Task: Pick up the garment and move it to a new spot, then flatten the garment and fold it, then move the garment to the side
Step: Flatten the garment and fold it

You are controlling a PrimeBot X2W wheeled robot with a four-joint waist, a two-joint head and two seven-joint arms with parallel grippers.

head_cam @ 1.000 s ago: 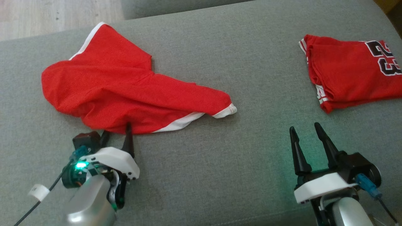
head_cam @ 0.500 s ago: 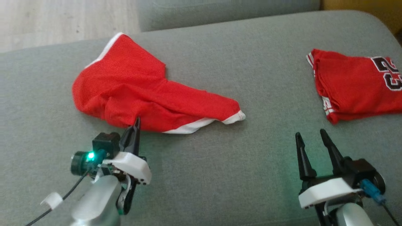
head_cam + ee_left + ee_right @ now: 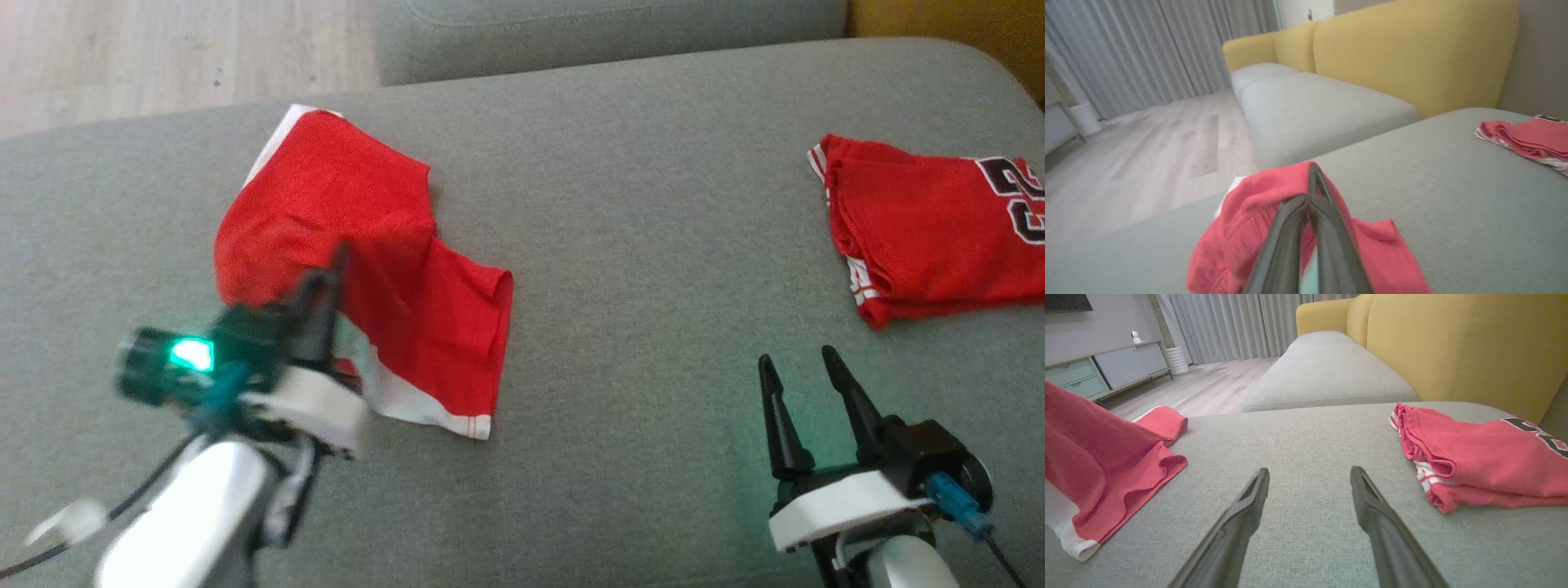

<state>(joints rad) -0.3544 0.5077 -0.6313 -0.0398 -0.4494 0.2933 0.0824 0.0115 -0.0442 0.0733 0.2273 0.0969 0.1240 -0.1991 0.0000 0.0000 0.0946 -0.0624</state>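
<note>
I am looking down on the grey sofa cushion, which is taking up most of the head view. Beyond it the yellow backrest is showing in the left wrist view, with pale wood floor beside it. The red garment, white-trimmed, is lying on the cushion's left half, with one part raised in a peak and the rest trailing onto the fabric. A folded red jersey with dark numerals is sitting well apart at the far right. My left gripper is blurring, but its fingers are pressing together with red cloth pinched between them. My right gripper is hovering over bare cushion at lower right, fingers spread wide, holding nothing.
</note>
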